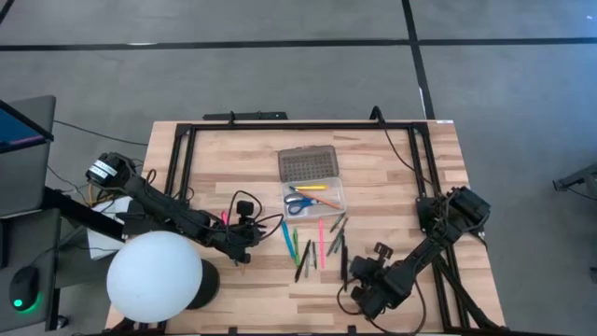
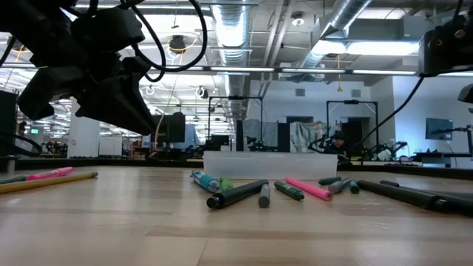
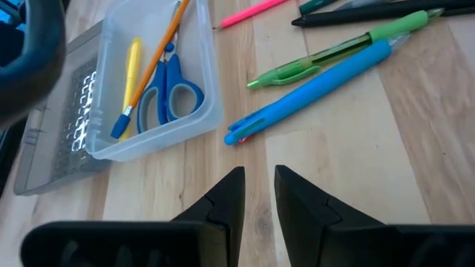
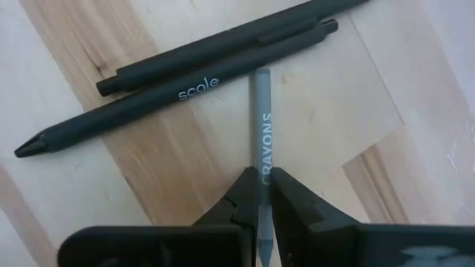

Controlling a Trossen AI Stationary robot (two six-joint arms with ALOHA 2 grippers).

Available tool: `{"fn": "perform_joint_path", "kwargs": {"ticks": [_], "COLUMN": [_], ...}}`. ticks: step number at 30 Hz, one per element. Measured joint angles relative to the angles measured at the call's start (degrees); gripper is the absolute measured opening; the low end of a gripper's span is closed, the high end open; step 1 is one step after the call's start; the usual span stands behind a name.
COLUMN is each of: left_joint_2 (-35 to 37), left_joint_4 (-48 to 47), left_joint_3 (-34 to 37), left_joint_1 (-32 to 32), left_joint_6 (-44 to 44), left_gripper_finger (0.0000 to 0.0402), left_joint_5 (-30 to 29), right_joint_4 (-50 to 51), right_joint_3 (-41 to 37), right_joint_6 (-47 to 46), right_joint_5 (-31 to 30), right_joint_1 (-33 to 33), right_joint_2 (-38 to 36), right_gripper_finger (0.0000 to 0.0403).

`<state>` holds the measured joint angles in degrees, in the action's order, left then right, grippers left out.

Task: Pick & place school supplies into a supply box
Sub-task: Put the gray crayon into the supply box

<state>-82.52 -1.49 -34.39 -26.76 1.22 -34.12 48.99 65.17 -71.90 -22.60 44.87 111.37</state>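
Left pincer (image 1: 244, 250): low over the desk (image 1: 392, 177), fingers slightly apart, holding nothing. The blue pen (image 3: 308, 93) and green pen (image 3: 338, 52) lie just ahead of it, side by side.

Supply box (image 1: 314, 197): open at desk centre, lid (image 1: 307, 164) folded back; scissors (image 3: 169, 93), a yellow pen (image 3: 132, 74) and an orange pencil (image 3: 152, 65) already inside.

Loose supplies: fanned out below the box, between both arms.

Right pincer (image 4: 260, 194): clamped on a grey crayon (image 4: 261, 130), whose long axis runs straight out between the fingers toward two black pens (image 4: 215, 63). The box lies up and left of this arm, the nearer carrier.
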Motion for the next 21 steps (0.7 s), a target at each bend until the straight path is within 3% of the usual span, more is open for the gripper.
{"fn": "perform_joint_path", "kwargs": {"ticks": [11, 21], "left_joint_2": [0.02, 0.02], "left_joint_4": [0.08, 0.08], "left_joint_3": [0.0, 0.0], "left_joint_1": [0.0, 0.0], "left_joint_6": [0.22, 0.32], "left_gripper_finger": [0.0071, 0.0071], "left_joint_5": [-1.28, -1.02], "right_joint_4": [0.58, -0.22], "right_joint_3": [-0.02, 0.09], "right_joint_6": [-0.37, -1.6], "right_joint_5": [-1.59, 7.83], "right_joint_1": [1.54, -1.19], "right_joint_2": [0.07, -0.24], "right_gripper_finger": [0.0004, 0.0043]}}
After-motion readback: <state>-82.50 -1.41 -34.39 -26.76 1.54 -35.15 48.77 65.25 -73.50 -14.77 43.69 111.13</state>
